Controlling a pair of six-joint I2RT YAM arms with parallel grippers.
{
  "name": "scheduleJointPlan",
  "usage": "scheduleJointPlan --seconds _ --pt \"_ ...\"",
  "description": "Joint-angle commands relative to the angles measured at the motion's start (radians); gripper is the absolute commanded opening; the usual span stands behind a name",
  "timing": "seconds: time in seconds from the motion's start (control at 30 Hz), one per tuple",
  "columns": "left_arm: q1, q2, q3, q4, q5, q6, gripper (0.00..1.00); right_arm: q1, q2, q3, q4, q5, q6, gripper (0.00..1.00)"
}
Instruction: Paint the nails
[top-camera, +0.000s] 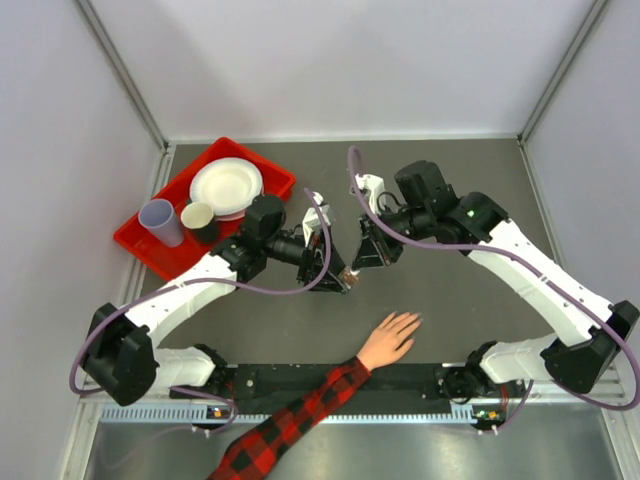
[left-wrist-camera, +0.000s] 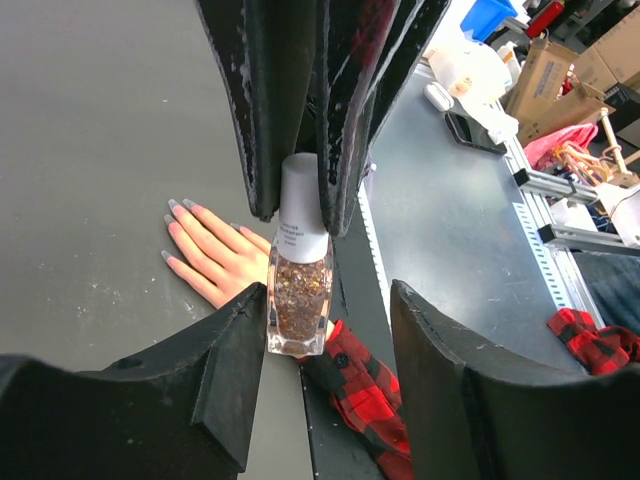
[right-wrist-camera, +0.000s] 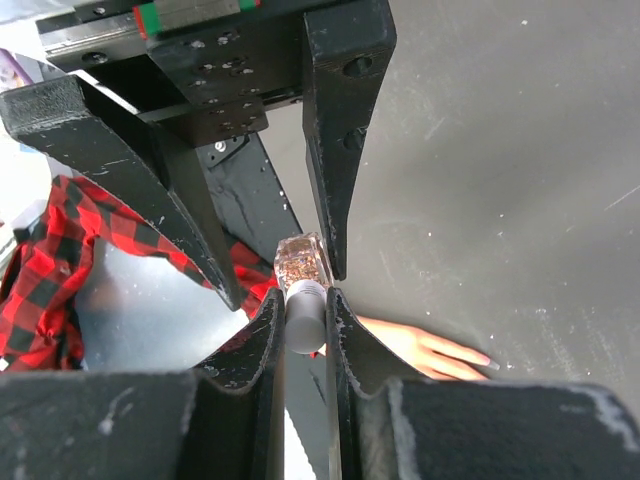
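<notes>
A small glass nail polish bottle (top-camera: 347, 272) with brown glitter and a white cap hangs in the air between my two grippers. My right gripper (right-wrist-camera: 303, 300) is shut on the cap (right-wrist-camera: 303, 318); the glass body (right-wrist-camera: 300, 262) sticks out beyond its tips. My left gripper (left-wrist-camera: 328, 300) is open around the glass body (left-wrist-camera: 298, 295), which touches one finger only. The peach hand (top-camera: 390, 338) lies flat with spread fingers below the bottle, with its plaid sleeve (top-camera: 300, 415). Its pale nails (left-wrist-camera: 175, 207) show in the left wrist view and in the right wrist view (right-wrist-camera: 492, 363).
A red tray (top-camera: 140, 245) at the back left holds a white plate (top-camera: 226, 185), a lilac cup (top-camera: 162, 222) and a cream cup (top-camera: 200, 217). A black rail (top-camera: 420, 380) runs along the near table edge. Grey walls close in both sides.
</notes>
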Motion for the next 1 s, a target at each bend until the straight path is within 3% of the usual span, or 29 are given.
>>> scheduleJointPlan --seconds 0.0,0.3,0.53,0.77,0.97 --pt "-0.008 0.003 0.0 0.053 0.034 0.007 0.54 0.02 0.012 0.054 0.021 -0.015 -0.035 0.0" --pt "-0.016 0.015 0.014 -0.002 0.034 0.046 0.46 0.02 0.024 0.065 0.018 -0.001 -0.045 0.0" --pt "-0.019 0.008 0.025 -0.03 -0.041 0.074 0.32 0.023 0.027 0.072 0.024 0.003 -0.033 0.0" --pt "-0.019 -0.005 0.023 -0.024 -0.048 0.072 0.4 0.037 0.034 0.072 0.028 0.003 -0.027 0.0" --pt "-0.019 -0.003 0.025 -0.028 -0.034 0.071 0.41 0.043 0.043 0.081 0.028 0.005 -0.024 0.0"
